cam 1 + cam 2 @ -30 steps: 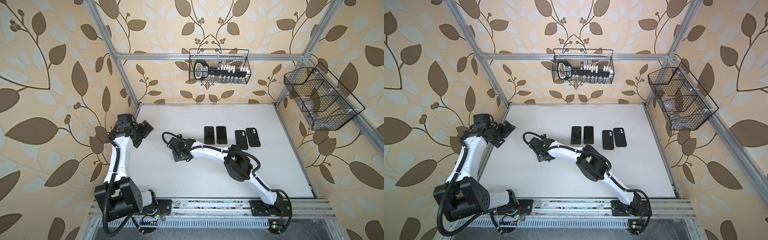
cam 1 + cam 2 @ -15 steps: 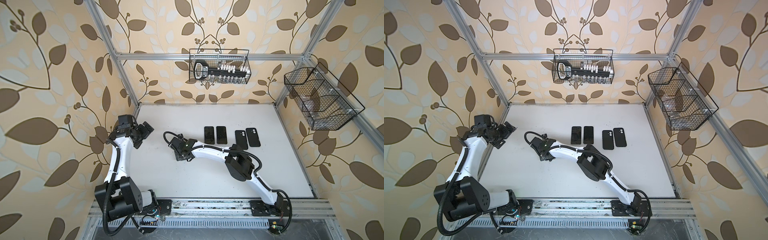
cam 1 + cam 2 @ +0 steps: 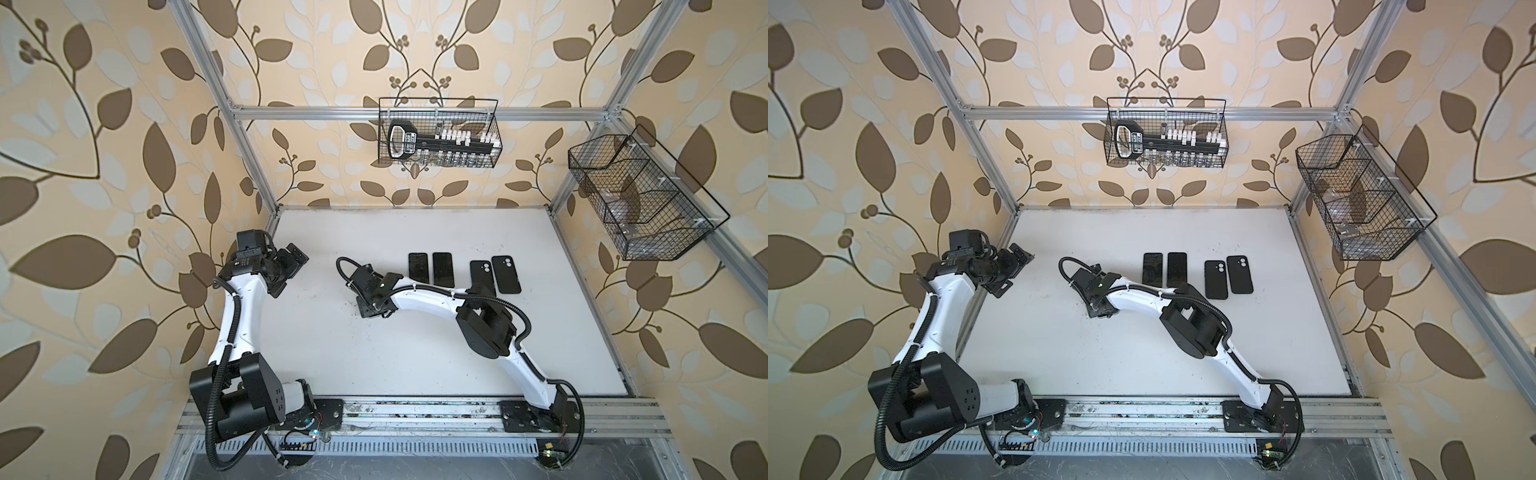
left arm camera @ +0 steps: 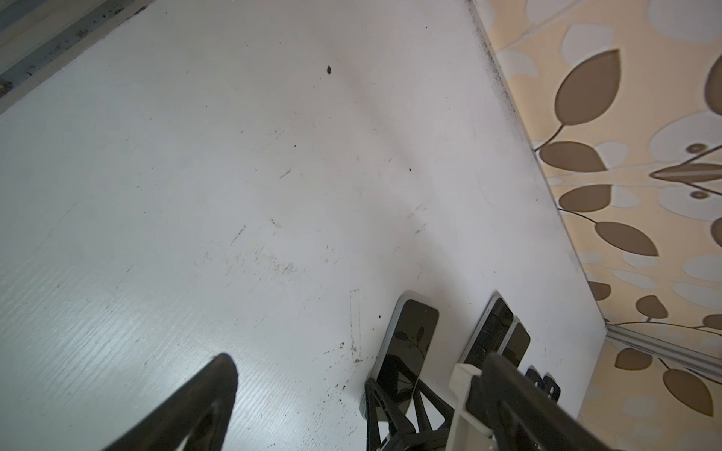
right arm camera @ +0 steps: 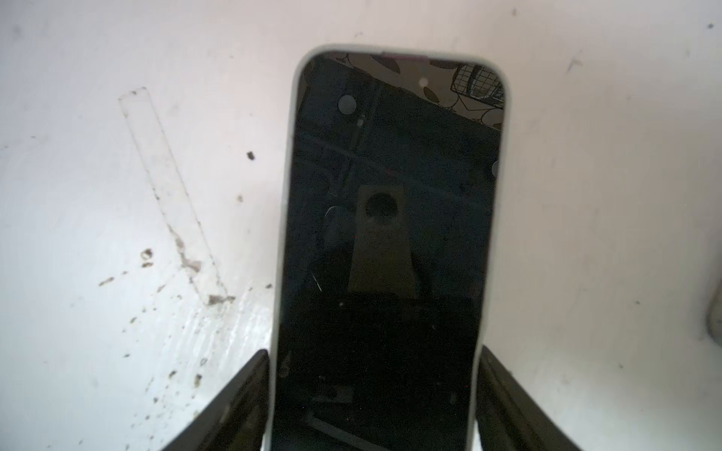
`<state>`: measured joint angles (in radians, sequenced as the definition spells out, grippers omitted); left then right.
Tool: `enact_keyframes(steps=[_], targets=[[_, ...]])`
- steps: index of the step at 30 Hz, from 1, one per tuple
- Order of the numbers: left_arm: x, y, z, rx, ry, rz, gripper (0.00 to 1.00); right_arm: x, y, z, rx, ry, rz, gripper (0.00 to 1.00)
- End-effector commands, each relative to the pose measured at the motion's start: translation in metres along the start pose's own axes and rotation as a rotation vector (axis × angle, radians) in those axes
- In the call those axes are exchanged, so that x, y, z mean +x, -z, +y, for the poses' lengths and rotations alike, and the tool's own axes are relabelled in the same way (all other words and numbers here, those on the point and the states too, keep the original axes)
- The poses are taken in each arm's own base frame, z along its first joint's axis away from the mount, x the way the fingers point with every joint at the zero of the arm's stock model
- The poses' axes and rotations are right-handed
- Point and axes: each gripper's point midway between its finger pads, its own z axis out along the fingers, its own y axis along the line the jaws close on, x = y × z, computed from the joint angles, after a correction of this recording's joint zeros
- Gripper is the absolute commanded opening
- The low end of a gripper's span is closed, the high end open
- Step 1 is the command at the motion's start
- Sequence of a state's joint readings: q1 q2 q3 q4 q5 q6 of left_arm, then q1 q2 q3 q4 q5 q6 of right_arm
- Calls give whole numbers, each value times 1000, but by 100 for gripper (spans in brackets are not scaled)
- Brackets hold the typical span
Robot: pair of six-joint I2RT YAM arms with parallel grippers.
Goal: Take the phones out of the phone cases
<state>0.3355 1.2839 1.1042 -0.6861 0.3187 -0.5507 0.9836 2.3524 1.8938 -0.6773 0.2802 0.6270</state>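
The phone (image 5: 390, 234) lies screen-up and flat on the white table (image 3: 374, 374), seated in a pale phone case (image 5: 402, 50) whose rim shows all round the dark glass. It sits near the middle of the table, to the left of the row of other handsets. In both top views it is almost wholly hidden under the wrist that reaches over it.

The right gripper (image 5: 375, 351) straddles one end of the handset. Its two black fingers (image 5: 234, 402) press against the case's two long sides, one on each, so the jaws stand about a phone's width apart and are clamped on the case. The case rests on the table. In a top view this gripper (image 3: 374, 311) points down at the table, with the arm stretching across from the right.

The left gripper (image 4: 357, 363) hangs spread wide with nothing between its fingers. In a top view it (image 3: 289, 272) hovers by the left edge of the table, well apart from the handset.

Further right, two bare phones (image 3: 418, 268) (image 3: 443, 269) lie side by side. Beyond them lie two empty black cases (image 3: 481, 277) (image 3: 505, 274). A wire basket (image 3: 438, 133) hangs on the back wall, and another wire basket (image 3: 640, 199) hangs on the right wall.
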Motion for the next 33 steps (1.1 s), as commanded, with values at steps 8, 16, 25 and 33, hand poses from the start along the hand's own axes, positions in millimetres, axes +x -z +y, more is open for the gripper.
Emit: enact_keyframes(steps=[8, 16, 25, 33], targets=[[41, -8, -13, 203, 74, 135, 99, -10, 23, -15, -31, 7, -24, 67], [73, 0, -27, 320, 100, 186, 99, -14, 33, -15, -80, 1, -41, 66], [100, -18, -31, 335, 91, 249, 99, -13, 32, -19, -90, 16, -27, 65], [122, -38, -34, 351, 65, 305, 99, -10, 32, -16, -125, 25, -19, 65]])
